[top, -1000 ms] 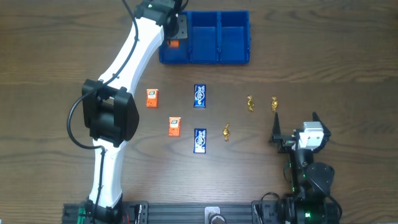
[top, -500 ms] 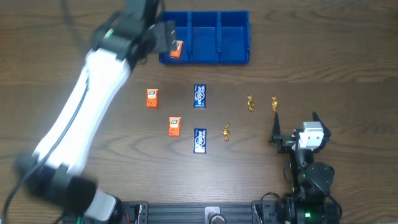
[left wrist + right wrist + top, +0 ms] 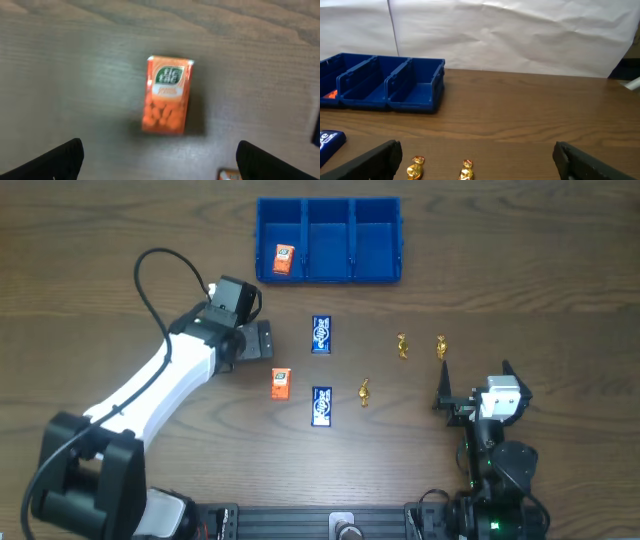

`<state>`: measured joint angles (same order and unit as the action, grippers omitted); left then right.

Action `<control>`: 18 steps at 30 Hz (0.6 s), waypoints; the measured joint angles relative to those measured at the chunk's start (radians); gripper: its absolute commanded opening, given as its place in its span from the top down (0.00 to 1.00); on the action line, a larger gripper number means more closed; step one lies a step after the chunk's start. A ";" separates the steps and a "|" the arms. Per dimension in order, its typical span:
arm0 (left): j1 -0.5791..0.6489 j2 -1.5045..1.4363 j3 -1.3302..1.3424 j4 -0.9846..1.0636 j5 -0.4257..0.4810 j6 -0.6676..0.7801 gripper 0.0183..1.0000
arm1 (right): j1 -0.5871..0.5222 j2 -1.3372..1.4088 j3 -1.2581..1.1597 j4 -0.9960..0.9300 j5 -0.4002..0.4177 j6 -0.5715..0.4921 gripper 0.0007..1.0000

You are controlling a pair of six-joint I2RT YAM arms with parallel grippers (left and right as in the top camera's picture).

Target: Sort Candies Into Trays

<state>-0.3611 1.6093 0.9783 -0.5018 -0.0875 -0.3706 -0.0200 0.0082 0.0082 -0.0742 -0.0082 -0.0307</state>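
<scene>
One orange box (image 3: 283,260) lies in the blue tray's (image 3: 330,278) left compartment, at the surface's far edge. Unsorted mid-surface (most of the job): blue bars (image 3: 321,334), gold candies (image 3: 402,346), a loose orange box (image 3: 281,383), and a second orange box (image 3: 167,95) under the wide-spread left claw (image 3: 160,162). The right claw (image 3: 473,383) gapes wide too.

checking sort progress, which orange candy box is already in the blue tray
The orange plastic candy box in the blue plastic tray's leftmost compartment. The other two lie on the wooden table: one beneath the left gripper, one beside it.
</scene>
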 measured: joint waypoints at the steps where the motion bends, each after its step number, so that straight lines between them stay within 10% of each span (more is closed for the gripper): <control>1: 0.000 0.018 0.000 0.024 0.002 -0.001 0.04 | 0.000 0.000 0.000 0.000 0.000 0.000 0.00; 12: 0.000 0.159 0.000 0.120 0.007 0.034 0.10 | 0.000 0.000 0.000 0.000 0.000 0.000 0.00; 18: 0.011 0.192 0.000 0.151 0.029 0.066 0.41 | 0.000 0.000 0.000 0.000 0.000 0.000 0.00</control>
<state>-0.3496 1.8015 0.9783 -0.3504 -0.0589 -0.3050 -0.0200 0.0082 0.0082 -0.0746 -0.0082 -0.0307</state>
